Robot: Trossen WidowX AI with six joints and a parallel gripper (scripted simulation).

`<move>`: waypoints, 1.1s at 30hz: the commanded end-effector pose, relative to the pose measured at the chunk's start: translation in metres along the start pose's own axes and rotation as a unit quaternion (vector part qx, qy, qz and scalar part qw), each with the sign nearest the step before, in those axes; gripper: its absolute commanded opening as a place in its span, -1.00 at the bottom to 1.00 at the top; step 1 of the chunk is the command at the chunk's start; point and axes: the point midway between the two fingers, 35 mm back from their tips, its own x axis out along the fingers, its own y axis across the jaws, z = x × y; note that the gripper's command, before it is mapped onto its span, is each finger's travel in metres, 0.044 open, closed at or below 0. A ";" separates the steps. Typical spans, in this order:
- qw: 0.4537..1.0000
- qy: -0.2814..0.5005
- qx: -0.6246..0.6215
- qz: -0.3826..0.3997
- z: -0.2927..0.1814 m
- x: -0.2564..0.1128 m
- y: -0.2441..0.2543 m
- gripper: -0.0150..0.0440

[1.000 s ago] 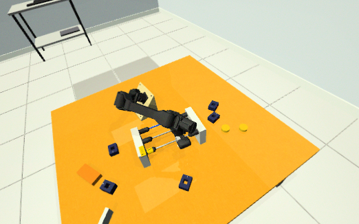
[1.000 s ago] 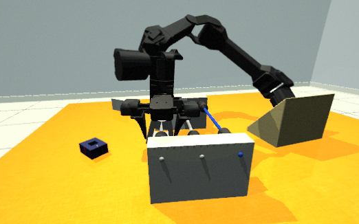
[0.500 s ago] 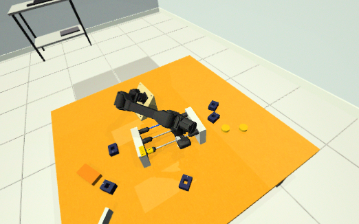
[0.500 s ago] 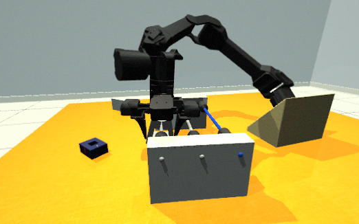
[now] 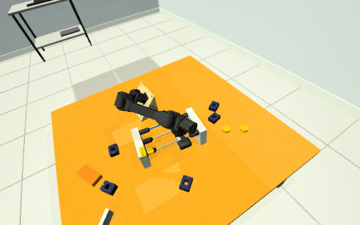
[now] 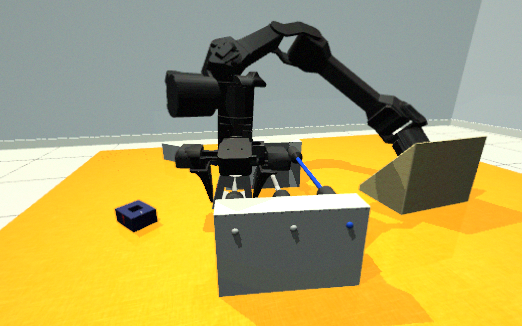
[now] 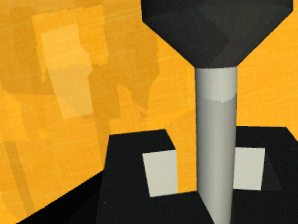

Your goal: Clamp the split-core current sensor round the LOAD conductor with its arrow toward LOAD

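My gripper (image 6: 234, 196) (image 5: 179, 137) points down over the front conductor, one finger on each side. It is shut on the current sensor, mostly hidden in the top and exterior views. In the wrist view the sensor (image 7: 132, 175) shows as two dark halves with pale inner blocks. The LOAD conductor (image 7: 216, 125) (image 5: 166, 145) runs between them. A gap shows beside the conductor. Whether the sensor is latched cannot be told, and its arrow is hidden. The yellow marker (image 5: 143, 151) is on the left end block, its text too small to read.
Two more conductors, one grey (image 5: 161, 134) and one blue (image 5: 155, 127) (image 6: 308, 172), run alongside between the white end blocks (image 5: 146, 160) (image 6: 292, 250). Several dark square rings, one front right (image 5: 186, 183), two yellow discs (image 5: 225, 128) (image 5: 243, 128) and an orange block (image 5: 89, 174) lie around.
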 end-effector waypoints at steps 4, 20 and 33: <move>1.000 0.000 0.001 -0.001 0.000 -0.001 -0.001 -0.49; 1.000 -0.001 -0.002 -0.030 0.001 -0.004 -0.001 -0.49; 0.995 0.001 -0.005 -0.100 0.001 -0.014 -0.001 -0.49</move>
